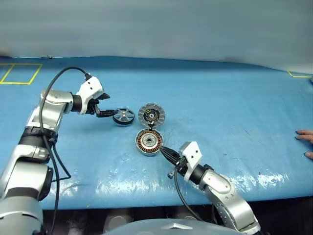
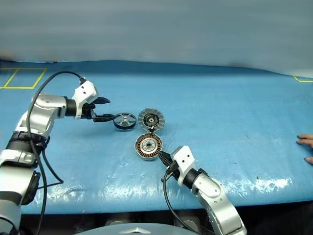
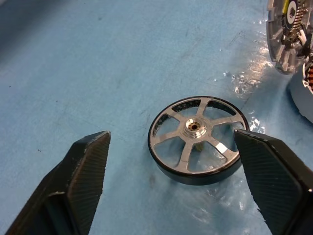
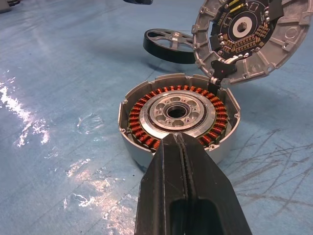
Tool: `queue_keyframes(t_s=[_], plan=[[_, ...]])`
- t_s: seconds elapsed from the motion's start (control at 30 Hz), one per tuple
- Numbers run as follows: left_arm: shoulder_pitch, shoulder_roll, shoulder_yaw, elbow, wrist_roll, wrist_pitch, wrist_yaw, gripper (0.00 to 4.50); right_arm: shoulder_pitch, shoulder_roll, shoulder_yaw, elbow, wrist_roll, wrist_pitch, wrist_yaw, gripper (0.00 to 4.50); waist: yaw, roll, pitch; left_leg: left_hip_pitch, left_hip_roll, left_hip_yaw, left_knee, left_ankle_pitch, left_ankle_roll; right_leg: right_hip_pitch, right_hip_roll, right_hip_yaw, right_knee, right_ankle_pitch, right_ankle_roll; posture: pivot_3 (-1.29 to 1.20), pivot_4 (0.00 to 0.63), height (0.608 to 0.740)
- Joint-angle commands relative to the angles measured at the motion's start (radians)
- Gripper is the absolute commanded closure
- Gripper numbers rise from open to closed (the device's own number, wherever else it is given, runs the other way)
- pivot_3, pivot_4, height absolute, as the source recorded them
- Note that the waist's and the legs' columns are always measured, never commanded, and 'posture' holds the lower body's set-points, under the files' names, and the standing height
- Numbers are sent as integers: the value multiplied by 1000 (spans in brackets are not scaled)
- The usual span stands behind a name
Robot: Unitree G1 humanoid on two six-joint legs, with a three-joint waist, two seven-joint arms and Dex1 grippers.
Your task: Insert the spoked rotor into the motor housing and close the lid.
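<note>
The spoked rotor (image 1: 123,116), black-rimmed with silver spokes, lies flat on the blue table left of the lid (image 1: 151,115). The lid stands tilted open, hinged to the far edge of the motor housing (image 1: 148,142), whose copper windings (image 4: 146,105) face up. My left gripper (image 1: 106,108) is open just left of the rotor. In the left wrist view its two black fingers (image 3: 83,171) flank the rotor (image 3: 198,139), one fingertip close to the rim. My right gripper (image 4: 177,139) is shut, empty, its tip at the housing's (image 4: 178,112) near rim.
A person's hand (image 1: 305,142) rests on the table at the far right edge. Yellow tape marks (image 1: 19,73) sit at the back left corner. The blue table surface (image 1: 234,107) is wrinkled and glossy near the front edge.
</note>
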Motion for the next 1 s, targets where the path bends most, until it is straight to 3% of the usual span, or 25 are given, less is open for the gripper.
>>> queue_keyframes(t_s=[0.03, 0.07, 0.6, 1.0], plan=[[-89, -21, -24, 115, 55, -81, -56, 1621, 10, 11, -10, -8, -3, -31, -13, 4500, -1, -1, 1, 0, 0, 0, 1, 0, 1, 0, 0, 0, 0, 0, 0, 0, 150, 740], [-111, -31, -37, 151, 74, -105, -69, 1926, 13, 12, -11, -8, -4, -32, -15, 4500, -1, -2, 1, 0, 0, 0, 2, 0, 1, 0, 0, 0, 1, 0, 0, 0, 150, 740], [-297, -180, -111, 475, 241, -283, -181, 1926, 28, 33, -6, 0, -14, -30, -38, 4500, 0, -4, 2, -8, 0, -2, 7, -2, 3, -4, 0, -1, 1, 1, 2, 0, 150, 740], [-346, -199, -132, 569, 340, -308, -167, 1926, 49, 44, -6, -10, -17, -27, -55, 4500, 0, -4, 2, -10, 0, -2, 11, -3, 5, -4, -1, -1, 1, 2, 4, 0, 150, 740]])
